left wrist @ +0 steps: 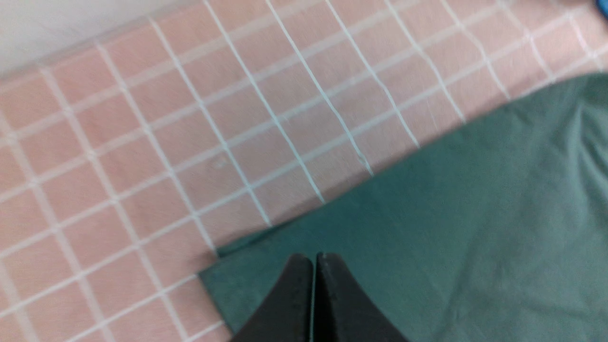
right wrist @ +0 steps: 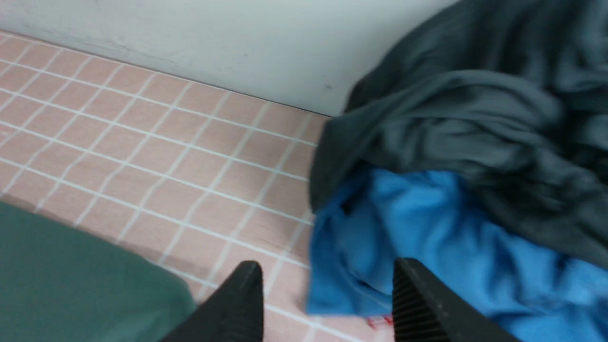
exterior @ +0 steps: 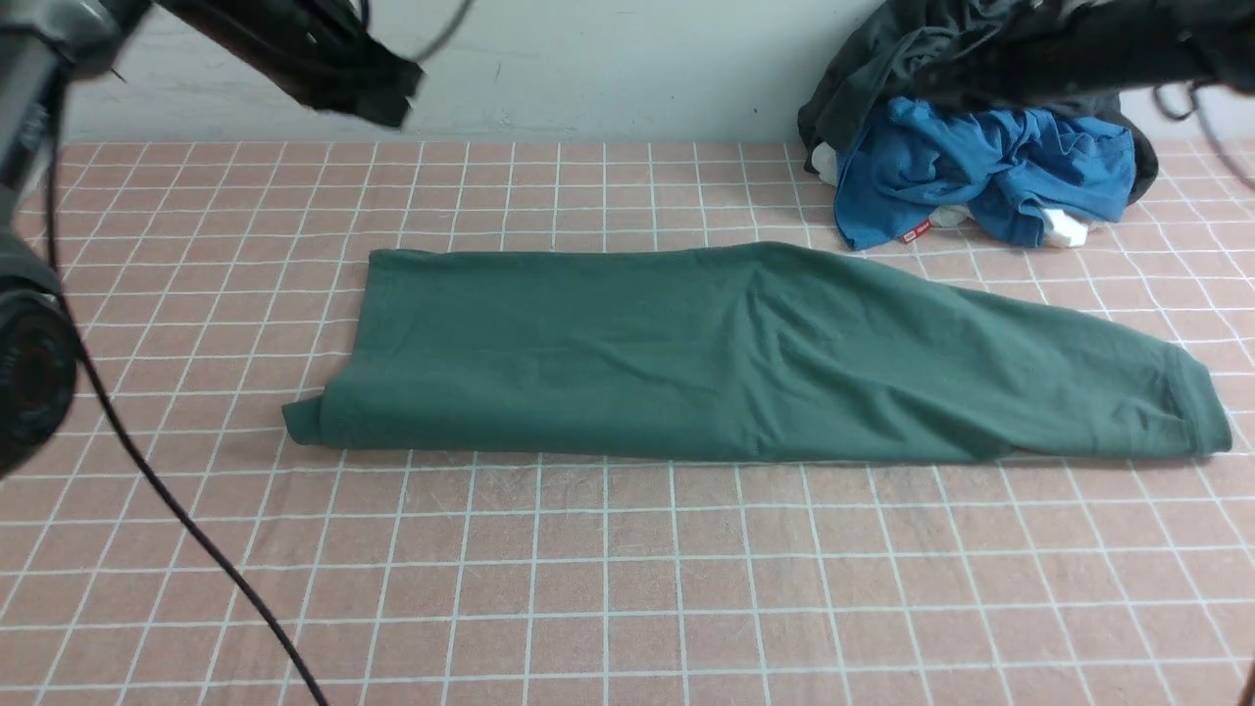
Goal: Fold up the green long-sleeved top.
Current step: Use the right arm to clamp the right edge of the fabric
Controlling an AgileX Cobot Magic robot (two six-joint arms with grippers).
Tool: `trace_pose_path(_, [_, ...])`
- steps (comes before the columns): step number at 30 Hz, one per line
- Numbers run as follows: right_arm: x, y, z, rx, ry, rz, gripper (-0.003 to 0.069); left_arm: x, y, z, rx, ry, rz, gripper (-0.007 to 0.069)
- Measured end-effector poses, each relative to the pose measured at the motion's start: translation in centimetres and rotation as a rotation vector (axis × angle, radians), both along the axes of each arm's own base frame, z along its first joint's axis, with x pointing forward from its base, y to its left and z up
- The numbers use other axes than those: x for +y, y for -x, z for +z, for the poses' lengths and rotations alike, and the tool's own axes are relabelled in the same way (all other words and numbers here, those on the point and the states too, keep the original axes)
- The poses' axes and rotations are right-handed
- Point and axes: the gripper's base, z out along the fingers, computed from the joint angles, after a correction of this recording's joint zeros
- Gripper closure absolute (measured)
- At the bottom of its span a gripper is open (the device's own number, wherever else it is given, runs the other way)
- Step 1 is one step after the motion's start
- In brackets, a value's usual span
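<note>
Green long-sleeved top (exterior: 745, 353) lies folded near blue garment (exterior: 980, 167); left fingers (left wrist: 289, 304) clenched, right fingers (right wrist: 237, 299) released.

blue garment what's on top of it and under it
A dark grey garment drapes over the blue garment on its far side. Beneath its near edge some white cloth peeks out; the rest underneath is covered.

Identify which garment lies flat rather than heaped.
The green long-sleeved top, spread flat mid-table; the blue garment and the dark grey garment are bunched together by the wall.
</note>
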Motion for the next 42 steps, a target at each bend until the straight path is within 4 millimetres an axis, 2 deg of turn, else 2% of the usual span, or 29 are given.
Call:
trace_pose_path(1, [0.0, 0.2, 0.3, -0.001, 0.000, 0.005, 0.0289, 0.2, 0.3, 0.5, -0.008, 0.001, 0.006, 0.0627])
trace_pose_path(2, [-1.7, 1.7, 2.5, 0.035, 0.052, -0.053, 0.0238, 1.5, 2.5, 4.6, -0.086, 0.013, 0.050, 0.0627])
trace_pose_path(3, [-2.6, 2.5, 3.2, 0.063, 0.078, -0.092, 0.0212, 1.8, 3.3, 6.0, -0.112, 0.018, 0.064, 0.0627])
trace_pose_path(4, [-3.6, 3.4, 3.9, 0.121, 0.115, -0.152, 0.0174, 2.3, 5.4, 9.0, -0.173, 0.024, 0.084, 0.0627])
trace_pose_path(5, [-4.2, 4.0, 3.9, 0.172, 0.136, -0.198, 0.0155, 2.3, 6.3, 10.1, -0.194, 0.028, 0.088, 0.0627])
trace_pose_path(6, [-5.1, 4.7, 3.6, 0.256, 0.161, -0.267, 0.0114, 2.2, 8.4, 12.5, -0.243, 0.027, 0.088, 0.0627])
trace_pose_path(7, [-5.7, 5.1, 3.3, 0.309, 0.175, -0.310, 0.0097, 2.1, 9.2, 13.3, -0.260, 0.027, 0.086, 0.0627])
trace_pose_path(8, [-6.3, 5.2, 2.4, 0.371, 0.189, -0.357, 0.0069, 1.9, 10.9, 14.9, -0.294, 0.030, 0.083, 0.0627])
trace_pose_path(10, [-7.0, 5.2, 0.6, 0.446, 0.205, -0.406, 0.0043, 1.5, 13.0, 16.4, -0.317, 0.043, 0.078, 0.0627])
trace_pose_path(13, [-7.6, 5.1, -4.4, 0.603, 0.206, -0.422, 0.0025, 1.0, 16.4, 17.2, -0.290, 0.054, 0.066, 0.0627])
trace_pose_path(14, [-7.7, 5.2, -6.5, 0.662, 0.212, -0.416, 0.0023, 0.9, 17.6, 16.7, -0.256, 0.046, 0.058, 0.0627])
trace_pose_path(15, [-7.7, 5.3, -7.8, 0.702, 0.217, -0.413, 0.0023, 0.9, 17.9, 15.7, -0.216, 0.038, 0.051, 0.0627])
trace_pose_path(16, [-7.7, 5.4, -9.3, 0.745, 0.227, -0.408, 0.0022, 0.8, 19.0, 15.3, -0.193, 0.029, 0.042, 0.0627])
trace_pose_path(18, [-7.7, 5.6, -11.9, 0.821, 0.226, -0.408, 0.0022, 0.6, 20.7, 12.9, -0.105, 0.014, 0.024, 0.0627])
trace_pose_path(19, [-7.7, 5.6, -13.0, 0.851, 0.219, -0.418, 0.0022, 0.6, 21.8, 10.5, -0.023, 0.010, 0.017, 0.0627])
trace_pose_path(20, [-7.7, 5.6, -13.6, 0.863, 0.216, -0.423, 0.0022, 0.5, 22.9, 9.9, -0.008, 0.009, 0.018, 0.0627])
trace_pose_path(21, [-7.7, 5.4, -14.2, 0.874, 0.211, -0.431, 0.0022, 0.4, 24.1, 7.9, 0.036, 0.009, 0.028, 0.0627])
trace_pose_path(22, [-7.7, 5.3, -14.7, 0.879, 0.209, -0.434, 0.0022, 0.4, 25.1, 6.8, 0.043, 0.012, 0.039, 0.0627])
trace_pose_path(23, [-7.7, 5.3, -14.9, 0.883, 0.210, -0.433, 0.0022, 0.4, 25.4, 7.0, 0.034, 0.010, 0.040, 0.0627])
trace_pose_path(24, [-7.8, 5.3, -15.4, 0.893, 0.206, -0.439, 0.0025, 0.4, 27.2, 5.4, 0.030, 0.000, 0.061, 0.0627])
trace_pose_path(28, [-8.1, 5.3, -15.6, 0.897, 0.203, -0.446, 0.0030, 0.6, 30.2, 2.3, 0.036, -0.048, 0.100, 0.0627])
trace_pose_path(29, [-8.1, 5.3, -15.5, 0.896, 0.203, -0.447, 0.0030, 0.7, 30.3, 2.2, 0.037, -0.051, 0.101, 0.0627])
trace_pose_path(31, [-8.7, 5.5, -15.0, 0.890, 0.186, -0.459, 0.0036, 0.8, 31.5, -0.1, 0.063, -0.058, 0.129, 0.0627])
trace_pose_path(33, [-9.0, 5.6, -14.7, 0.882, 0.181, -0.467, 0.0038, 0.8, 31.9, -0.8, 0.062, -0.055, 0.143, 0.0627])
trace_pose_path(35, [-10.0, 5.9, -13.4, 0.858, 0.164, -0.486, 0.0041, 0.9, 32.4, -3.2, 0.068, -0.039, 0.186, 0.0627])
trace_pose_path(37, [-10.9, 6.2, -12.8, 0.848, 0.144, -0.505, 0.0043, 1.0, 32.7, -4.4, 0.054, -0.035, 0.210, 0.0627])
trace_pose_path(40, [-11.9, 6.4, -12.6, 0.849, 0.084, -0.528, 0.0050, 1.1, 33.1, -5.9, 0.015, -0.027, 0.244, 0.0627])
trace_pose_path(42, [-12.4, 6.4, -13.4, 0.868, 0.036, -0.535, 0.0065, 1.2, 33.2, -6.7, -0.029, -0.017, 0.275, 0.0627])
